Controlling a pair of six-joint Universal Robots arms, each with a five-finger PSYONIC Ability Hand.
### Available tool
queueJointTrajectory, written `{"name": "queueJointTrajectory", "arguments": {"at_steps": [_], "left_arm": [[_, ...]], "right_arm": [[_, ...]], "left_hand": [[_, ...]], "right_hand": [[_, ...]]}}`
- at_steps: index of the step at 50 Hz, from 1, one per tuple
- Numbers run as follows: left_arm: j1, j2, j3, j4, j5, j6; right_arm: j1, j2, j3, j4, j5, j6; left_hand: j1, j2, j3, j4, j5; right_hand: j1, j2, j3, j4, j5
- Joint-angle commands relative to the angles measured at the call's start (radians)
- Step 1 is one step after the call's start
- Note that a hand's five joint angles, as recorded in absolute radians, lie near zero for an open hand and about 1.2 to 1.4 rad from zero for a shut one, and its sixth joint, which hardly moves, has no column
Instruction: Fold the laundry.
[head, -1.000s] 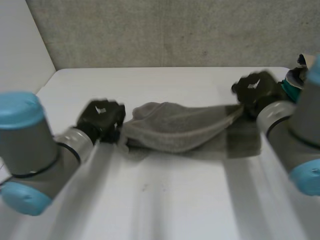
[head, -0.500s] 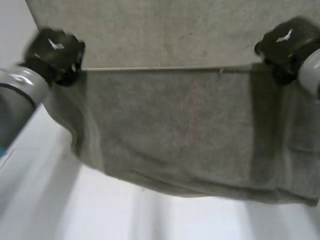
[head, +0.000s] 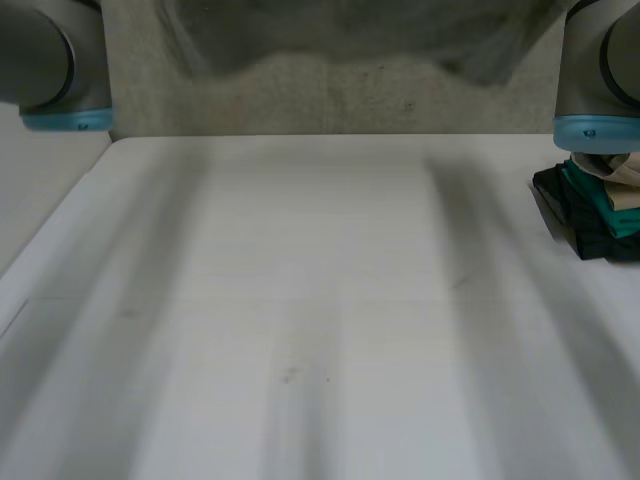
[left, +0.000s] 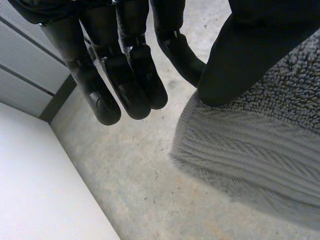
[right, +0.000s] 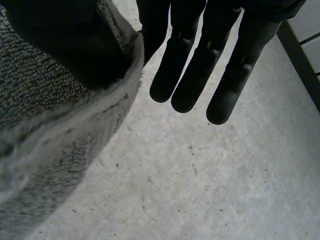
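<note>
The towel (head: 350, 40) is up off the table (head: 320, 300). In the head view you see just its blurred grey lower edge, hanging in front of the speckled grey wall (head: 330, 100) between the two raised arms. Nothing of it touches the white tabletop.

In the left wrist view your left hand (left: 125, 60) has the towel's ribbed edge (left: 260, 145) clamped. The thumb presses down on the cloth, and the finger nearest it curls in towards the thumb. The other fingers (left: 102, 95) hang straight and close together, clear of the cloth.

In the right wrist view your right hand (right: 200, 65) does much the same. The thumb sits on the towel's thick hem (right: 45, 130), and the nearest finger is tucked in just behind that edge, so the cloth is pinched between them. The remaining fingers (right: 187, 90) point straight out beside the towel without touching it. (Which corner each hand holds, you cannot tell from these views.)

The left arm (head: 45, 60) and the right arm (head: 600, 70) each show a grey joint with a light-blue cap.

At the table's right edge, below the right arm, sits a stack of folded clothes (head: 595, 215). It has dark pieces at the bottom, teal above them and something pale on top.
</note>
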Motion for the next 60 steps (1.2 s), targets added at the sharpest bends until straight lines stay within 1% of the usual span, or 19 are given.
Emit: {"name": "queueJointTrajectory", "arguments": {"at_steps": [1,7,12,16,21,27,28,29,30,31,35,38,39,41,42,45,48,53,60], "left_arm": [[0.018,0.122,-0.319,-0.024,0.006,0.001],[0.009,0.169,-0.645,-0.027,0.017,0.004],[0.005,0.14,-0.818,-0.028,0.019,0.009],[0.001,0.064,-0.912,-0.059,0.013,0.018],[-0.053,0.041,-0.999,-0.201,0.006,0.084],[-0.05,0.126,-1.059,-0.39,0.022,0.103],[-0.045,0.134,-1.061,-0.398,0.023,0.101],[-0.022,0.145,-1.061,-0.399,0.034,0.1],[-0.01,0.148,-1.059,-0.398,0.039,0.098],[0.008,0.149,-1.058,-0.395,0.049,0.097],[0.096,0.18,-1.036,-0.396,0.101,0.074],[0.153,0.214,-1.035,-0.398,0.17,-0.015],[0.172,0.217,-1.033,-0.402,0.221,-0.081],[0.196,0.215,-1.032,-0.412,0.275,-0.143],[0.223,0.214,-1.033,-0.428,0.333,-0.193],[0.289,0.212,-1.045,-0.496,0.423,-0.212],[0.338,0.206,-1.045,-0.585,0.476,-0.206],[0.36,0.189,-1.048,-0.654,0.496,-0.189],[0.36,0.148,-1.05,-0.645,0.493,-0.152]], "right_arm": [[-0.002,-0.034,0.137,0.013,-0.028,0.056],[-0.009,-0.051,0.379,0.035,-0.166,0.087],[-0.015,-0.023,0.502,0.084,-0.174,0.09],[-0.017,0.049,0.565,0.128,-0.176,0.093],[-0.022,0.067,0.666,0.251,-0.179,0.079],[-0.074,0.044,0.77,0.311,-0.196,0.084],[-0.08,0.029,0.783,0.311,-0.199,0.085],[-0.092,-0.004,0.804,0.309,-0.205,0.086],[-0.097,-0.02,0.81,0.309,-0.209,0.086],[-0.098,-0.031,0.815,0.309,-0.217,0.087],[-0.108,-0.049,0.833,0.309,-0.239,0.093],[-0.111,-0.049,0.85,0.306,-0.242,0.095],[-0.111,-0.049,0.85,0.306,-0.242,0.095],[-0.112,-0.049,0.85,0.305,-0.242,0.095],[-0.114,-0.049,0.849,0.303,-0.242,0.095],[-0.114,-0.049,0.849,0.294,-0.242,0.095],[-0.121,-0.049,0.85,0.288,-0.242,0.095],[-0.127,-0.049,0.852,0.286,-0.242,0.095],[-0.124,-0.048,0.855,0.286,-0.243,0.096]], "left_hand": [[0.257,0.197,0.203,0.195,0.249],[0.257,0.197,0.203,0.195,0.249],[0.257,0.197,0.203,0.195,0.249],[0.257,0.197,0.203,0.195,0.249],[0.257,0.197,0.203,0.195,0.249],[0.257,0.197,0.203,0.195,0.249],[0.095,0.035,0.04,0.033,0.087],[-0.508,-0.568,-0.563,-0.57,-0.517],[-0.648,-0.708,-0.703,-0.71,-0.656],[-0.69,-0.75,-0.745,-0.752,-0.698],[-0.72,-0.78,-0.774,-0.782,-0.728],[-0.714,-0.774,-0.769,-0.776,-0.722],[-0.708,-0.768,-0.763,-0.77,-0.717],[-0.691,-0.751,-0.745,-0.753,-0.699],[-0.659,-0.719,-0.713,-0.721,-0.667],[-0.582,-0.643,-0.637,-0.644,-0.591],[-0.523,-0.583,-0.578,-0.585,-0.532],[-0.459,-0.519,-0.513,-0.521,-0.467],[-0.5,-0.56,-0.554,-0.562,-0.508]], "right_hand": [[0.271,0.223,0.206,0.198,0.218],[0.271,0.223,0.206,0.198,0.218],[0.271,0.223,0.206,0.198,0.218],[0.271,0.223,0.206,0.198,0.218],[0.271,0.223,0.206,0.198,0.218],[0.271,0.223,0.206,0.198,0.218],[0.271,0.223,0.206,0.198,0.218],[0.271,0.223,0.206,0.198,0.218],[0.271,0.223,0.206,0.198,0.218],[0.271,0.223,0.206,0.198,0.218],[0.271,0.223,0.206,0.198,0.218],[0.271,0.223,0.206,0.198,0.218],[0.271,0.223,0.206,0.198,0.218],[0.271,0.223,0.206,0.198,0.218],[0.271,0.223,0.206,0.198,0.218],[0.271,0.223,0.206,0.198,0.218],[0.271,0.223,0.206,0.198,0.218],[0.271,0.223,0.206,0.198,0.218],[0.271,0.223,0.206,0.198,0.218]]}}
